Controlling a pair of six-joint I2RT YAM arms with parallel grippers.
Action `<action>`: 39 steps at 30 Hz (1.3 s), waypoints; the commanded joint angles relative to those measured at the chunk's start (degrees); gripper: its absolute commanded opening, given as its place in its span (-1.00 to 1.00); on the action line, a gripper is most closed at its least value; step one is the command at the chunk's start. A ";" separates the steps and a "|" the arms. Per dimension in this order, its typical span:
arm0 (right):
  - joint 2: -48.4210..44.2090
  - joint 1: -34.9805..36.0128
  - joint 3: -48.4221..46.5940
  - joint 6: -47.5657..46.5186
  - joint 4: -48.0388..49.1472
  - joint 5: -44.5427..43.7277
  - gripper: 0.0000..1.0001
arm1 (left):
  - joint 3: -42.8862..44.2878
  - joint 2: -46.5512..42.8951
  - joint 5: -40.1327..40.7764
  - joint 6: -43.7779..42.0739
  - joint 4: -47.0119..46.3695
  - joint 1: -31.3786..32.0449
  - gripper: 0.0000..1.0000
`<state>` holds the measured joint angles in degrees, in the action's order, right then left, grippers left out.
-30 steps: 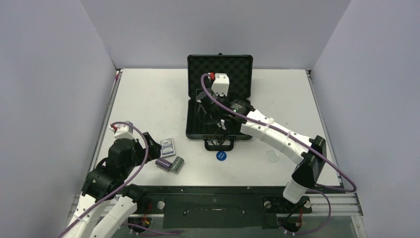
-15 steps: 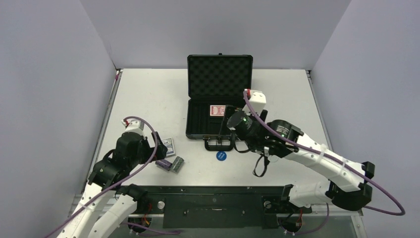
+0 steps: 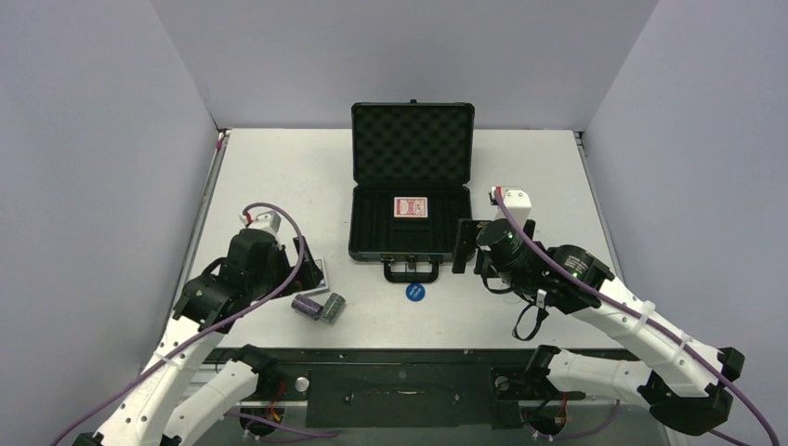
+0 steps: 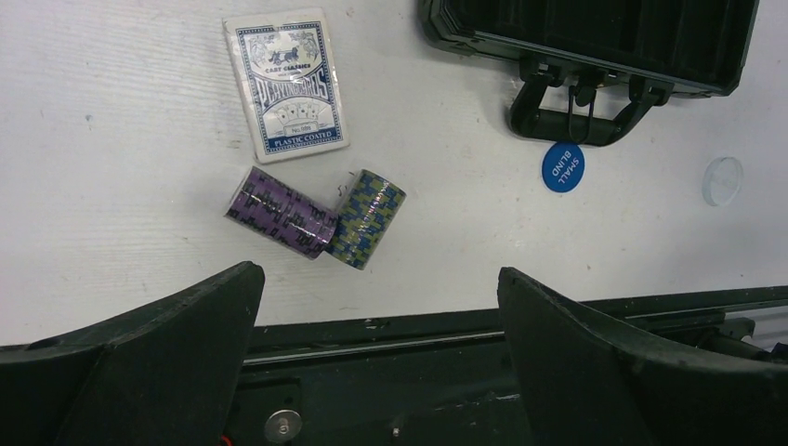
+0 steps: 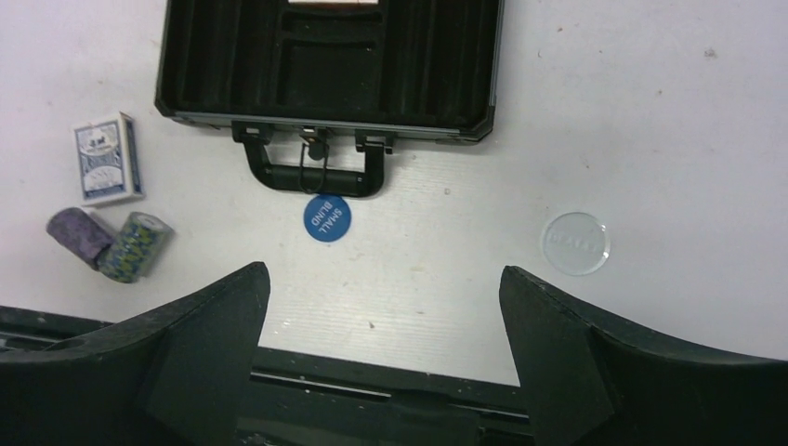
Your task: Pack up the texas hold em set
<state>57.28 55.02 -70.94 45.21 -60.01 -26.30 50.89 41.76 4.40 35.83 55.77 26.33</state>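
— What's new?
— The right claw (image 5: 379, 307) has backed out of the case (image 3: 364, 243), wide and empty. The red deck (image 3: 410, 206) now lies inside.
— The left claw (image 4: 378, 279)?
— Wide too, near the blue deck (image 4: 286, 85), probably next.

One deck (image 3: 410, 206) in case (image 3: 412, 149) — second deck (image 4: 286, 85), chip stacks (image 4: 279, 210) left of handle (image 3: 411, 270), discs (image 5: 327, 219) before it

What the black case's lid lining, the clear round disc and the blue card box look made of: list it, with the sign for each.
The black case's lid lining looks like soft matte foam, judging by its egg-crate dimples. The clear round disc is probably hard plastic, since the table shows through it. The blue card box seems to be printed cardboard, with flat faces and crisp edges.
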 commanded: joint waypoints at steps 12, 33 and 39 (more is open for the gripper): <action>-2.10 -2.23 1.57 -5.08 -1.99 7.13 0.81 | 5.90 11.67 2.95 0.06 2.85 3.35 0.86; -1.34 -3.35 4.23 3.42 -1.61 3.47 0.93 | 3.37 22.67 4.73 0.69 1.93 -1.77 0.93; 1.59 -3.35 2.87 2.15 -0.21 3.99 0.93 | 4.84 30.83 5.41 -0.06 -2.45 -4.33 0.93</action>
<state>57.12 52.03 -67.09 47.46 -62.83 -21.71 53.21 68.62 8.84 37.19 58.06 22.92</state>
